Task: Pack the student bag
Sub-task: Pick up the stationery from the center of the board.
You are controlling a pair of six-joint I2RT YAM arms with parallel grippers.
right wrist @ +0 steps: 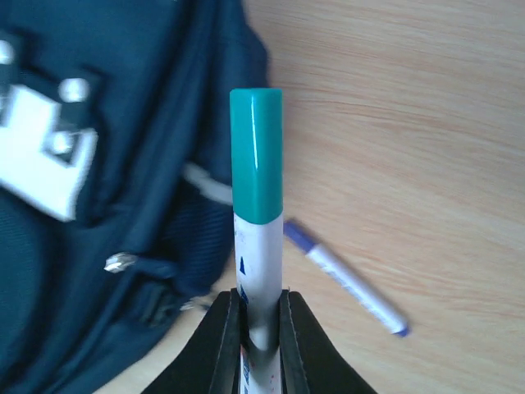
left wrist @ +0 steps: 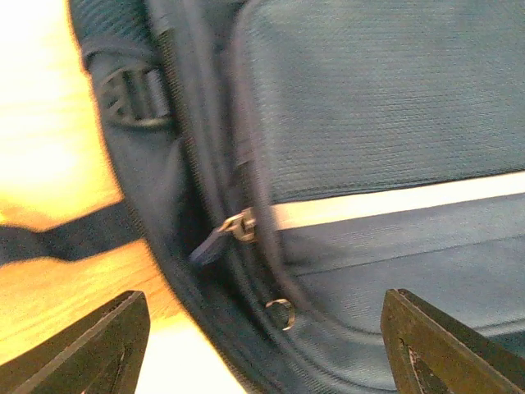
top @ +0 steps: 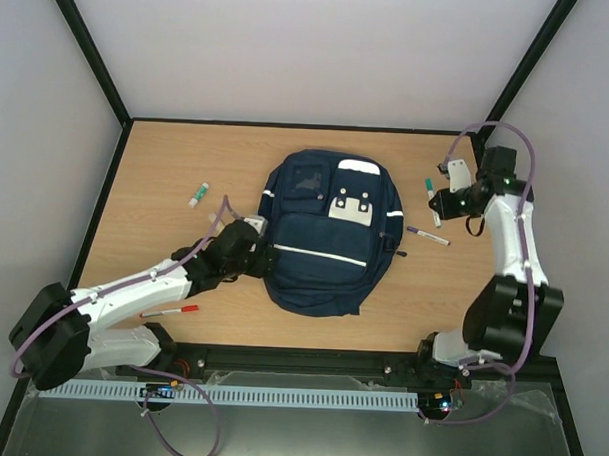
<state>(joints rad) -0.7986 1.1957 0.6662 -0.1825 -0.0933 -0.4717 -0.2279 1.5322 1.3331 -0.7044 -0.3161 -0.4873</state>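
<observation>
Nearest you in the overhead view, at the bottom of the frame, are the left arm's base [top: 191,363] and the right arm's base [top: 448,348]. Beyond them the student bag [top: 319,239], a large navy blue fabric backpack with thin white stripes, lies flat in the middle of the light wooden table [top: 167,153]. Your left gripper [top: 264,253] sits at the bag's left edge. Your right gripper [top: 437,206] is off the bag's upper right, carrying a white marker with a green cap [top: 430,187]. A short white-and-green glue stick lies well off the bag's upper left. A thin red-capped pen [top: 170,310] lies off its lower left, and a thin purple-capped pen [top: 427,235] lies just off its right side.

In the left wrist view your two dark fingers [left wrist: 98,345] stand wide apart with nothing held. The bag's edge lies beyond them, showing a dark zip pull [left wrist: 221,238], a small metal ring [left wrist: 280,313] and one white stripe [left wrist: 394,201].

In the right wrist view the jaws are closed on the white barrel of the green-capped marker, which points up the picture. The bag is to its left, with its white-grey patch [right wrist: 41,164] in view. The purple-capped pen lies on the wood to the bag's right.
</observation>
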